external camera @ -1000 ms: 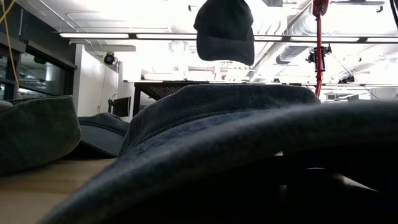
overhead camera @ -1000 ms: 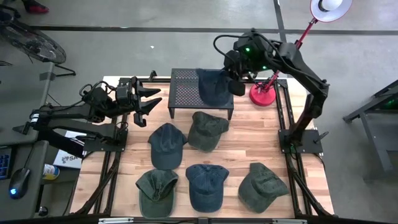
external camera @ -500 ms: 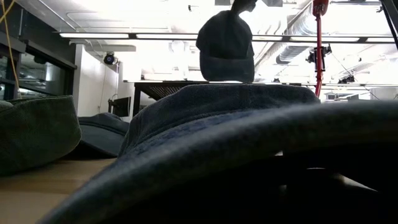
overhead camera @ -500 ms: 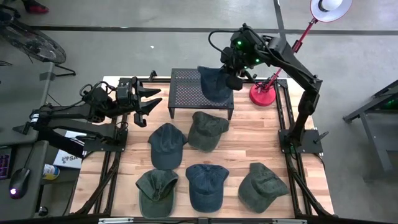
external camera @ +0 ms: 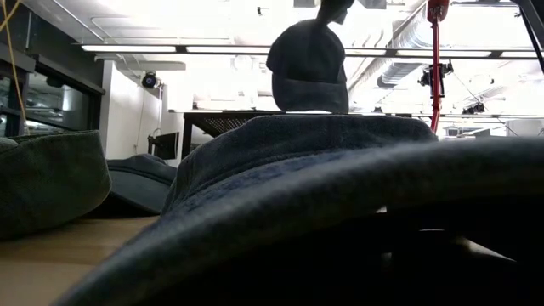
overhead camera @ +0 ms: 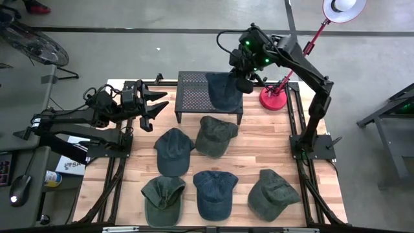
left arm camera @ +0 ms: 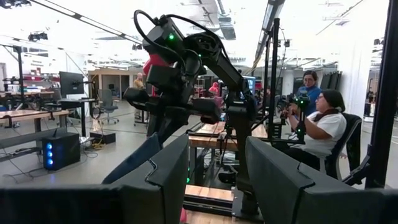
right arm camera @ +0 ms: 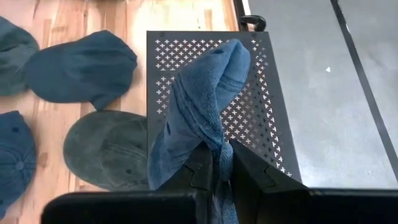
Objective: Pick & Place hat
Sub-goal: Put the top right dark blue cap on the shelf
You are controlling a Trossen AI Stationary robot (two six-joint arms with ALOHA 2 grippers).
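While the perforated black rack (overhead camera: 208,94) serves as the landmark, each line below is placed from it.

Right gripper (overhead camera: 242,80): above the rack's right end, fingers clamped on the fabric of a blue hat (overhead camera: 224,91).
Blue hat: hangs from that grip over the rack's right half; from the low camera its lower edge (external camera: 308,72) sits about level with the rack top, and contact cannot be told.
Right wrist camera: the pinched cloth (right arm camera: 202,118) drapes over the rack's cross-patterned surface (right arm camera: 260,118).
Left gripper (overhead camera: 155,105): just left of the rack, off its end, fingers parted and holding nothing.
Other hats: five lie on the wooden table (overhead camera: 129,169) in front of the rack, the nearest a green cap (overhead camera: 215,134) just below its front edge.
Red lamp base (overhead camera: 273,98): just right of the rack.
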